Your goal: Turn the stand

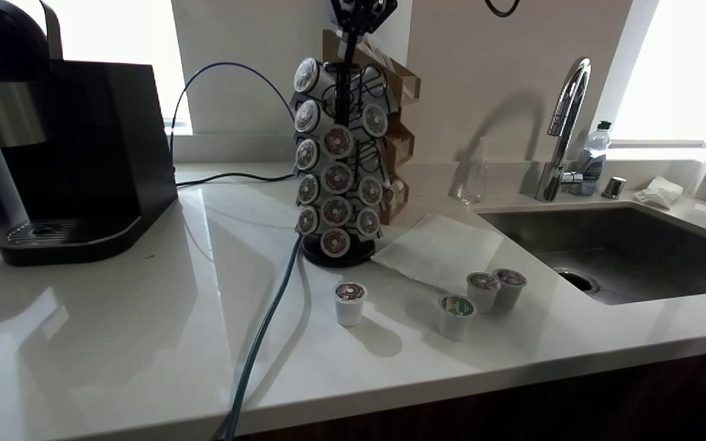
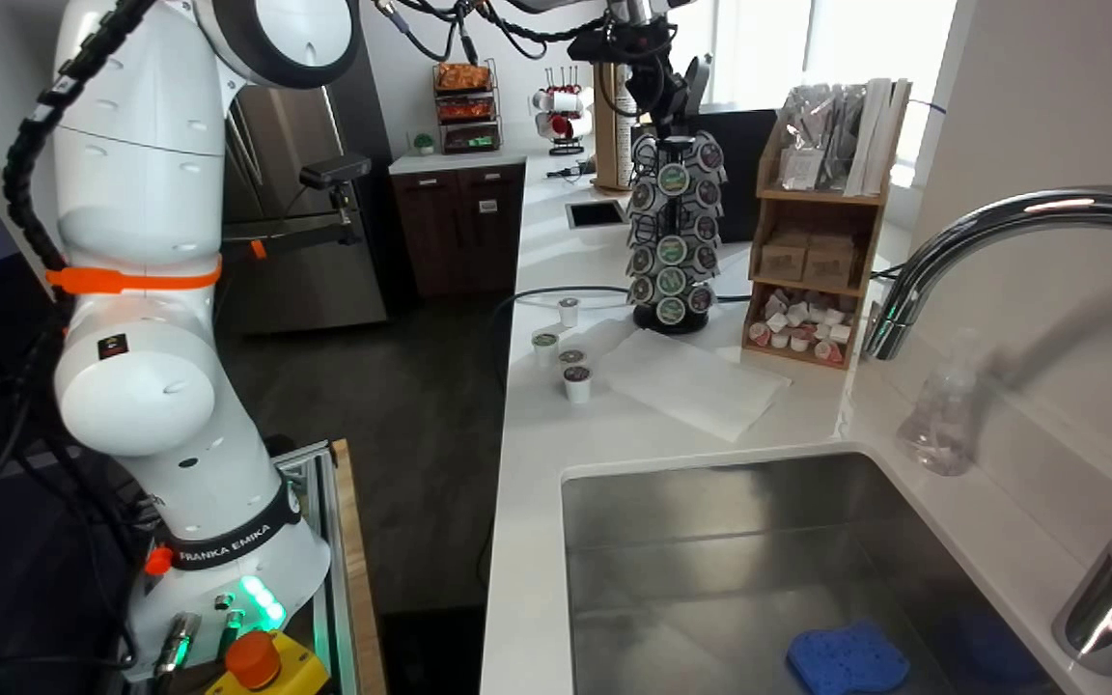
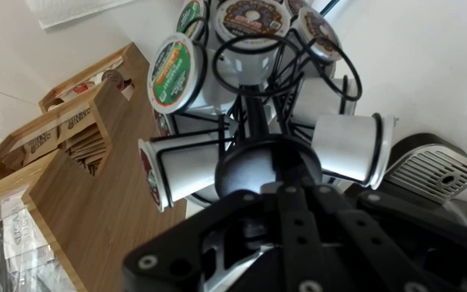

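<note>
White tabletop (image 1: 163,367), bright windows (image 1: 696,79) behind. We log the stand (image 1: 342,101) upright on it, between the black coffee machine (image 1: 102,135) at left and the sink (image 1: 573,226) at right. The gripper (image 3: 290,180) sits over the stand's round black cap (image 3: 245,170), jaws drawn together, nothing visible between them; whether it touches the cap we cannot tell. Main worry: the tip may skid on the smooth cap and turn nothing, or, if pressed off-centre, tilt the stand. Its pods (image 3: 172,75) stick out all round and the wooden rack (image 3: 124,211) is just beside; a swinging pod might catch it and be knocked loose. We would also watch the teal cable (image 1: 273,309) near the base (image 1: 328,258), which a shifting stand could drag, and the loose pods (image 1: 349,309) on the near side, should it topple.
</note>
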Robot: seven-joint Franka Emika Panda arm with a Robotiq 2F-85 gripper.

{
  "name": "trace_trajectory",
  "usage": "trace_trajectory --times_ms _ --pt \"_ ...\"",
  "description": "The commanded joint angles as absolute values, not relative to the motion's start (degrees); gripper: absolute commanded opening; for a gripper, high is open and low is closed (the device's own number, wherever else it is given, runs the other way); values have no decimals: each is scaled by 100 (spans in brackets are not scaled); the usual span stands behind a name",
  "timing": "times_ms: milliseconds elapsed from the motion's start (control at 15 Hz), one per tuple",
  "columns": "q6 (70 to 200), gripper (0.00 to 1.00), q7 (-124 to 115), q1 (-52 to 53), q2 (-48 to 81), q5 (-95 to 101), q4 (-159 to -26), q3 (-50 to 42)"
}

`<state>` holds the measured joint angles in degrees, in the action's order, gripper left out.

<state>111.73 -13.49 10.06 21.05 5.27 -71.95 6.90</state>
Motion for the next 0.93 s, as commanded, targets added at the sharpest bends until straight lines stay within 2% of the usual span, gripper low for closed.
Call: trace_trajectory --times_ms 0,467,533,667,867 --pt "10974 0 -1408 995 2167 421 -7126 707" --pt "10964 0 -1422 999 2154 384 -7068 721" --pt "10935 26 -1419 995 2147 350 -7052 731" --pt "10957 32 -1433 1007 2113 342 -7038 732" --pt "10968 56 -1480 1057 1994 449 -6956 730"
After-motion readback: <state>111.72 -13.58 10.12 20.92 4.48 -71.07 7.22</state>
